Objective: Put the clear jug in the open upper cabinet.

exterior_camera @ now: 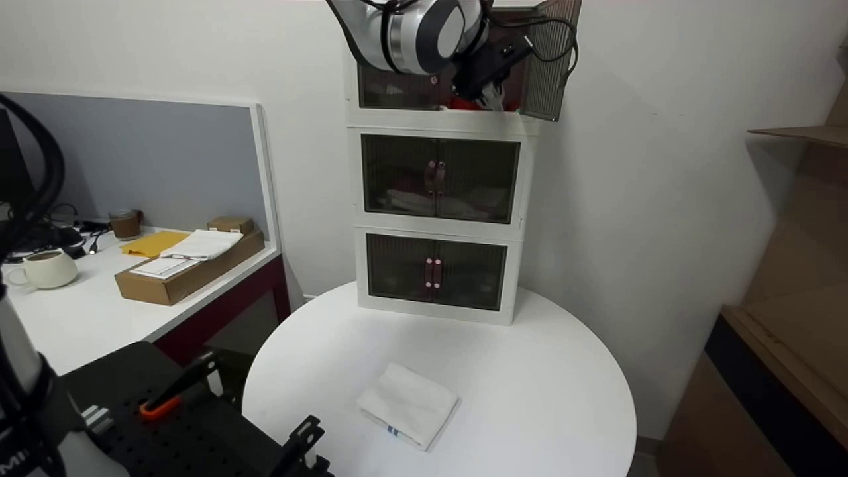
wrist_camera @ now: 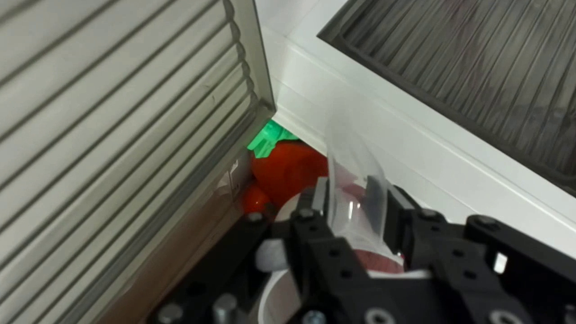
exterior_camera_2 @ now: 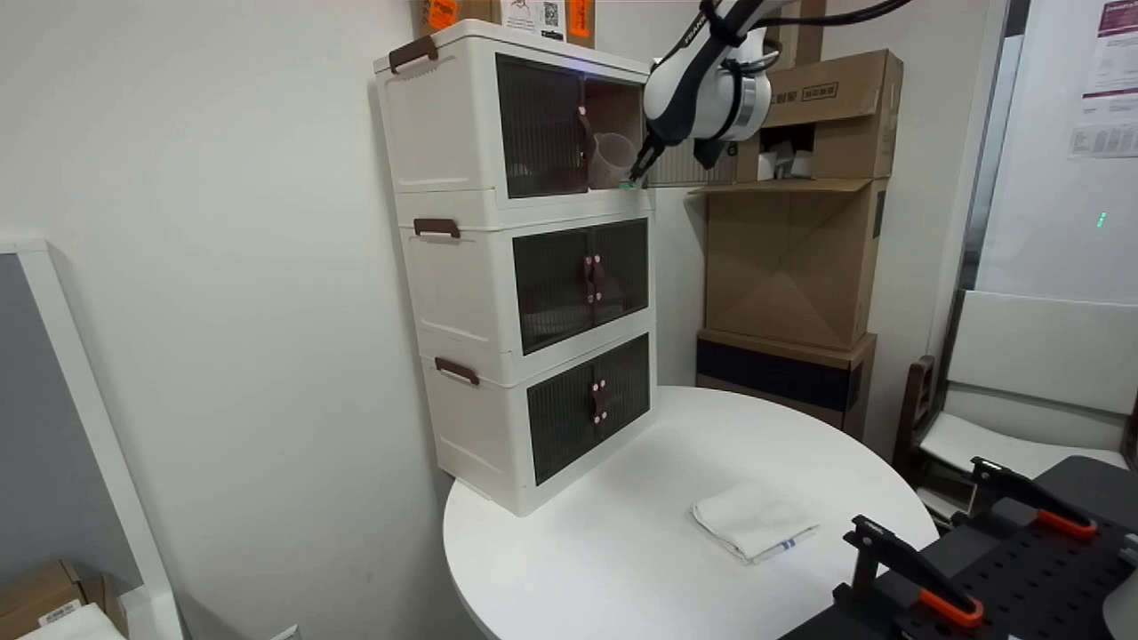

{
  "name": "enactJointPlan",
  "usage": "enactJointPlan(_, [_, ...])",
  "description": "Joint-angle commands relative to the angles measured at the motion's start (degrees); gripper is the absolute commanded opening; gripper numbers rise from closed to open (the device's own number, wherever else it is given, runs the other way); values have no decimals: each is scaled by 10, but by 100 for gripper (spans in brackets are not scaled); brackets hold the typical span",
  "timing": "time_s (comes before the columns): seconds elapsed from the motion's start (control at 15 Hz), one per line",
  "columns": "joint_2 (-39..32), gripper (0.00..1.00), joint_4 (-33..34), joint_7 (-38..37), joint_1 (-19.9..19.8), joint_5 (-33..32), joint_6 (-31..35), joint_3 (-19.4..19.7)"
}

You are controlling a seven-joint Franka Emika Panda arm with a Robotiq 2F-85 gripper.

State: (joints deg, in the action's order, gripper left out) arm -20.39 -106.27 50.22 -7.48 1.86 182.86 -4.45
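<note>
White wall point(exterior_camera: 642, 218), claw point(wrist_camera: 348, 194) gripping jug point(exterior_camera_2: 612, 156) at upper cabinet point(exterior_camera_2: 480, 124) edge, clearance unclear

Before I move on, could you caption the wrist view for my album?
The end effector grips the clear jug at the open upper cabinet, near a green object and a red object.

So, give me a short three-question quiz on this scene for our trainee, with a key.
1. True or false: the upper cabinet has just one door open.
2. What lies on the round table? A: a brown mug. B: a flat white item. C: a yellow envelope.
3. In the wrist view, what do the fingers hold?
Key: 1. True. 2. B. 3. Part of the clear jug.
</note>
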Motion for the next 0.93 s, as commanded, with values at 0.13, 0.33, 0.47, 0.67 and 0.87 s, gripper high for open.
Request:
enactJointPlan(0.13, [-35,7,69,3,-1,-2,3,-1])
enactJointPlan(0.33, [-44,7,91,2,1,-2,-4,1])
enactJointPlan(0.47, [-54,7,104,2,0,-2,-2,0])
enactJointPlan(0.67, [-76,7,132,0,-6,2,-4,-4])
enactJointPlan(0.87, [-97,7,157,0,-15,7,-15,-15])
